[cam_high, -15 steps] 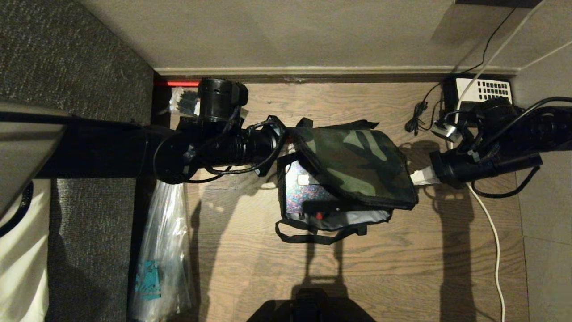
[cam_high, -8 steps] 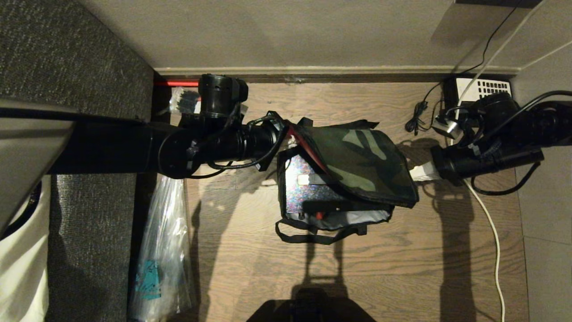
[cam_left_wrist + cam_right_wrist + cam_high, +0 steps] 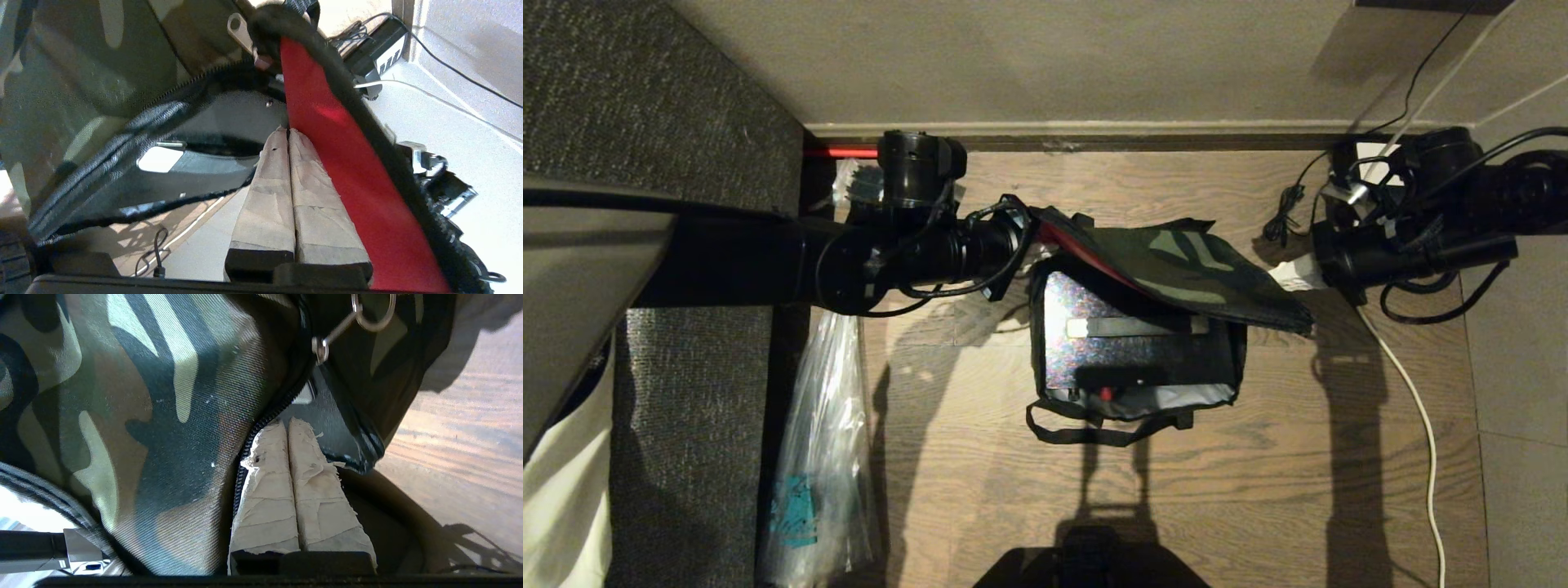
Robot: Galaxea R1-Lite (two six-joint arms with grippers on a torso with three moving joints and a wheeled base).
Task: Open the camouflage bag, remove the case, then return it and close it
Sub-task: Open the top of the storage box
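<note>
At the far left a grey carpeted wall (image 3: 686, 122) rose beside the wooden floor (image 3: 1258, 490), and a clear plastic bag (image 3: 821, 457) lay along its foot. Just right of it the left arm reached in from the left, and the left pincer (image 3: 289, 132) had its taped fingers (image 3: 265, 196) pressed together against the red inner edge of the lid (image 3: 339, 163), at the lid's left corner; whether any fabric was pinched between them could not be told.

The camouflage bag (image 3: 1135, 404) sat on the floor in the middle, its black strap handle (image 3: 1094, 433) lying on the near side. Its lid (image 3: 1176, 261) was lifted on the far side, held up across the opening with the red edge showing at the left. Under it the case (image 3: 1127, 351) lay inside the bag, its glossy black top uncovered and a small red button (image 3: 1106, 394) showing at its near edge, against the silvery lining (image 3: 1176, 400).

At the lid's right corner the right pincer (image 3: 287, 424) was closed, its white-taped fingers (image 3: 265, 498) resting against the zip edge of the lid. Behind the right arm, by the far wall, stood a black-and-white box (image 3: 378, 57), and a white cable (image 3: 1421, 425) ran along the floor toward the near right.
</note>
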